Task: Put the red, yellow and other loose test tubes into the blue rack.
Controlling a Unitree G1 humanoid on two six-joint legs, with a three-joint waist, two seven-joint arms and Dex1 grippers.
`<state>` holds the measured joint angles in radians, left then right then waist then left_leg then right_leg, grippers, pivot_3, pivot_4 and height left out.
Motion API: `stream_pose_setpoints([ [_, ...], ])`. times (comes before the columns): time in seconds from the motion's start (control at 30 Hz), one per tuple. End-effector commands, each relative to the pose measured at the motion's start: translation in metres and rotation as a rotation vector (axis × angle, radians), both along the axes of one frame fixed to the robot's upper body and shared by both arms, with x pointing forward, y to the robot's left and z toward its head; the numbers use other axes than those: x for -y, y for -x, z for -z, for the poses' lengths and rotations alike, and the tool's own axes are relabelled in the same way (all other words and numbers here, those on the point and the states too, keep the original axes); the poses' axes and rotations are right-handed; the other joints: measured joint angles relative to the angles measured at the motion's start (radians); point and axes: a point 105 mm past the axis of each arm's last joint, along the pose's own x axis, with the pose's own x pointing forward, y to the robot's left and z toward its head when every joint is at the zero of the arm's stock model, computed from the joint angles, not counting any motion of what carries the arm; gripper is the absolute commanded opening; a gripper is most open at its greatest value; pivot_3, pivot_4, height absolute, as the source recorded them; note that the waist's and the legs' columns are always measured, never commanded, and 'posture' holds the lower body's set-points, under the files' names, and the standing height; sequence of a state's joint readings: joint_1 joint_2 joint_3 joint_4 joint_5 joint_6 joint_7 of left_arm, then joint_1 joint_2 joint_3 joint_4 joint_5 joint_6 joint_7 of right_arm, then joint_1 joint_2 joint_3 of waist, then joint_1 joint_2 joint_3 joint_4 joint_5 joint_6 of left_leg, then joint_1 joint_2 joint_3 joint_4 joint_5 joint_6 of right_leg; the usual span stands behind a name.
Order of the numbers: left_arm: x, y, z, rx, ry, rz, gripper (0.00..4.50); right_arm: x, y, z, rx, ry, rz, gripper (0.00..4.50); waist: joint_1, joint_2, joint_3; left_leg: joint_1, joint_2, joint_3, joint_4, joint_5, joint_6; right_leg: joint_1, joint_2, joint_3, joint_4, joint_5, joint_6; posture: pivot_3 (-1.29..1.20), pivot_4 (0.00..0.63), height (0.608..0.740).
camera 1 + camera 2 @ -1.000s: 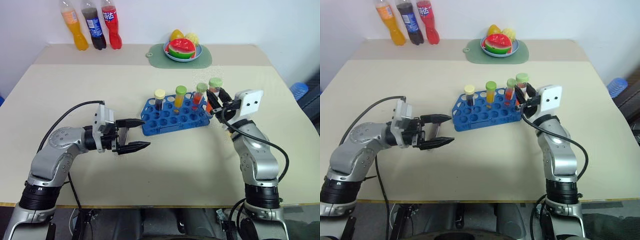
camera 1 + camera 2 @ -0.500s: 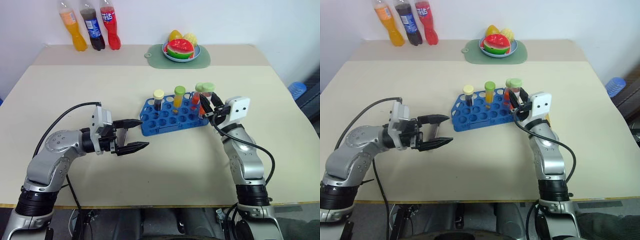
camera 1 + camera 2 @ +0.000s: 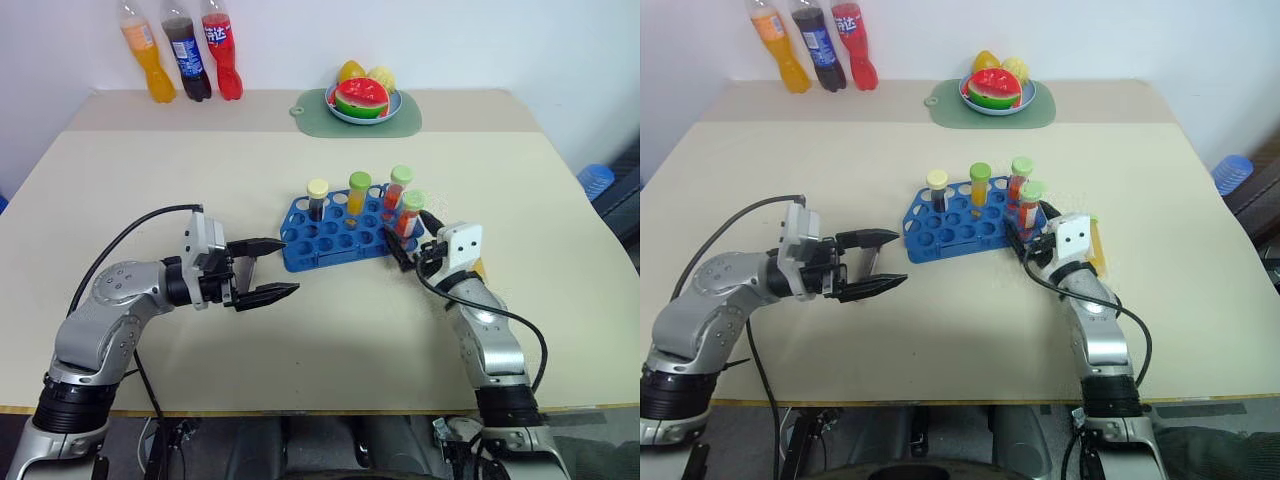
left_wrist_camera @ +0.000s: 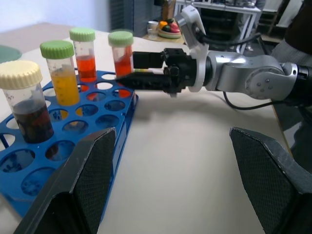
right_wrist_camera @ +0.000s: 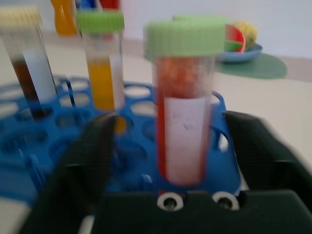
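The blue rack (image 3: 330, 245) stands mid-table. In it stand a dark brown tube with a cream cap (image 3: 318, 196), a yellow tube with a green cap (image 3: 359, 190) and an orange-red tube with a green cap (image 3: 400, 183). A second orange-red, green-capped tube (image 5: 183, 122) stands upright in the rack's corner hole nearest my right gripper (image 3: 408, 232). That gripper is open, one finger on each side of this tube with gaps between. Another yellow tube (image 3: 1097, 248) lies on the table beside my right wrist, partly hidden. My left gripper (image 3: 262, 270) hovers open, just left of the rack.
Three soda bottles (image 3: 185, 55) stand at the table's far left edge. A fruit plate (image 3: 362, 100) sits on a green mat at the far middle. A blue object (image 3: 597, 180) lies off the table to the right. Bare tabletop lies in front of the rack.
My right gripper sank with the orange-red tube, which now stands in the rack's corner hole, and its fingers have opened off it. The left arm has stayed still.
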<state>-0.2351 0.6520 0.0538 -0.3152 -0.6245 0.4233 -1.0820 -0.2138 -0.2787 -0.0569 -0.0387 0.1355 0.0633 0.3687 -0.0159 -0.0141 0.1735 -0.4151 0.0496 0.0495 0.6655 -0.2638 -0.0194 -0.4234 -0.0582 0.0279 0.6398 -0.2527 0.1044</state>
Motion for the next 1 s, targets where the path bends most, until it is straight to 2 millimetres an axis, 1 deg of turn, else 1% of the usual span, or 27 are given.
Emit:
stream_pose_setpoints([
  [0.03,0.003,0.001,-0.008,0.036,0.021,0.022,3.85,0.01,0.014,-0.038,0.088,0.104,0.006,4.21,0.002,0.0,0.0,0.0,0.0,0.0,0.0,0.0,0.0,0.0,0.0,0.0,0.0,0.0,0.0,0.0,0.15,0.74],
  [0.07,0.004,0.001,-0.008,0.036,0.02,0.026,3.85,0.015,0.019,-0.041,0.075,0.151,0.022,4.21,0.003,0.0,0.0,0.0,0.0,0.0,0.0,0.0,0.0,0.0,0.0,0.0,0.0,0.0,0.0,0.0,0.15,0.74],
  [0.13,0.006,-0.001,-0.007,0.036,0.023,0.034,3.85,0.034,0.033,-0.049,-0.03,0.229,0.066,4.21,0.007,0.0,0.0,0.0,0.0,0.0,0.0,0.0,0.0,0.0,0.0,0.0,0.0,0.0,0.0,0.0,0.15,0.74],
  [0.2,0.008,-0.002,-0.006,0.035,0.025,0.042,3.85,0.047,0.043,-0.054,-0.176,0.217,0.046,4.21,0.007,0.0,0.0,0.0,-0.001,0.0,0.0,0.0,0.0,0.0,-0.001,0.0,0.0,-0.001,-0.002,0.0,0.15,0.74],
  [0.23,0.008,-0.002,-0.006,0.035,0.026,0.045,3.85,0.049,0.046,-0.055,-0.231,0.204,0.032,4.21,0.006,-0.001,0.0,0.0,-0.001,0.0,0.0,0.0,0.0,0.0,-0.001,0.0,0.0,-0.001,-0.002,0.0,0.15,0.74],
  [0.3,0.01,-0.001,-0.005,0.033,0.028,0.056,3.85,0.062,0.05,-0.055,-0.355,0.221,0.045,4.21,0.002,-0.001,-0.001,0.001,0.0,0.0,0.001,0.0,0.0,0.001,-0.001,0.0,0.0,-0.002,-0.003,0.0,0.15,0.74],
  [0.37,0.012,0.001,-0.004,0.03,0.025,0.075,3.85,0.08,0.049,-0.055,-0.524,0.184,0.088,4.21,-0.003,-0.001,0.0,0.002,0.0,0.0,0.0,0.0,0.0,0.001,0.0,0.0,0.0,-0.002,-0.003,0.0,0.15,0.74],
  [0.43,0.014,0.004,-0.003,0.029,0.019,0.111,3.85,0.094,0.041,-0.057,-0.635,0.147,0.131,4.21,-0.002,-0.001,0.0,0.002,0.0,0.0,0.0,0.0,0.0,0.001,0.0,0.001,0.0,-0.002,-0.004,0.0,0.15,0.74],
  [0.53,0.014,0.011,-0.002,0.026,-0.004,0.173,3.85,0.11,0.028,-0.057,-0.763,0.112,0.17,4.21,0.0,-0.001,0.0,0.002,0.0,0.001,0.0,0.0,0.0,0.001,0.0,0.001,-0.001,-0.003,-0.005,0.0,0.15,0.74],
  [0.7,0.013,0.015,-0.001,0.024,-0.036,0.21,3.85,0.112,0.01,-0.04,-0.91,0.109,0.155,4.21,0.001,-0.001,0.0,0.0,0.0,0.0,-0.002,0.0,0.001,0.001,0.0,0.001,-0.005,-0.003,-0.005,0.0,0.15,0.74],
  [0.83,0.015,0.017,-0.001,0.026,-0.029,0.201,3.85,0.107,-0.006,-0.033,-0.967,0.066,0.125,4.21,0.001,-0.001,0.0,-0.004,0.0,0.001,-0.001,0.0,0.001,-0.002,0.0,0.001,-0.006,-0.001,-0.002,0.0,0.15,0.74],
  [0.9,0.015,0.021,0.0,0.02,-0.027,0.192,3.85,0.104,-0.014,-0.029,-0.985,0.074,0.115,4.21,0.001,-0.001,0.0,-0.005,0.0,0.001,0.0,0.0,0.001,-0.003,0.0,0.001,-0.006,-0.001,-0.001,0.0,0.15,0.74],
  [1.0,0.015,0.024,0.001,0.013,-0.026,0.181,3.85,0.106,-0.022,-0.02,-1.013,0.096,0.123,4.21,-0.001,-0.001,0.0,-0.005,0.0,0.0,-0.001,0.0,0.001,-0.003,0.0,0.001,-0.006,-0.001,-0.001,0.0,0.15,0.74],
])
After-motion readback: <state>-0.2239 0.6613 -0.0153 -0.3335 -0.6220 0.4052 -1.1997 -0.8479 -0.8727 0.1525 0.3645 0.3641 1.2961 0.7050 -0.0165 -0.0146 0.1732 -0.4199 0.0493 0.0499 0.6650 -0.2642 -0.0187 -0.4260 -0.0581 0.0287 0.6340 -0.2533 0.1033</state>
